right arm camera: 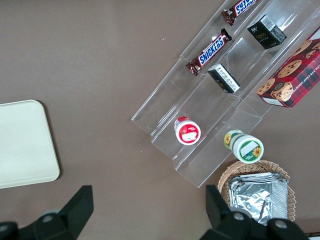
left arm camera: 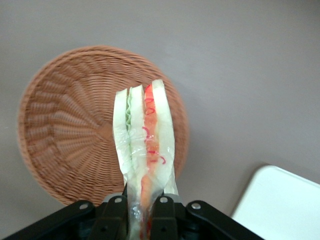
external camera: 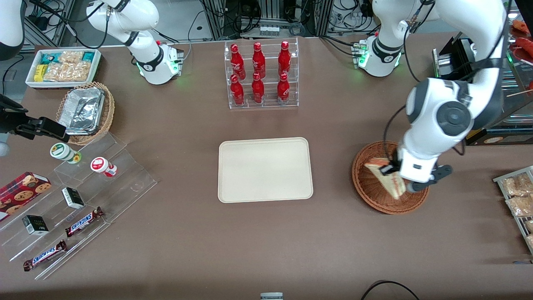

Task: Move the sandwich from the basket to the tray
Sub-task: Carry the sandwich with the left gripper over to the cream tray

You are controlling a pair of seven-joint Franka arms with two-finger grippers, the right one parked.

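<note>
Your left gripper (external camera: 393,171) hangs above the basket (external camera: 370,187), and its jaws are clamped on the sandwich (external camera: 387,175). In the wrist view you can see the two fingers (left arm camera: 117,217) pressing the wrapped wedge (left arm camera: 142,145) at one end, so that its cut edge with the red and green layers sticks out from the gripper (left arm camera: 141,215) over the wicker bowl (left arm camera: 65,130). From the front, the sandwich hangs tilted over the middle of the basket, lifted off the weave rather than lying in it.

The tray (external camera: 265,169) sits flat on the table (external camera: 266,233), well apart from the basket, toward the parked arm's end, and you can catch a corner of it (left arm camera: 285,205) in the wrist view too. Nothing lies on it.

Farther from the front camera than the tray stands a clear rack of red bottles (external camera: 260,73). Toward the parked arm's end you have a tan basket with foil trays (external camera: 85,110), a white box of snacks (external camera: 64,66), and a clear stepped stand (external camera: 83,200) with chocolate bars (external camera: 83,221) and small jars (external camera: 102,166)
</note>
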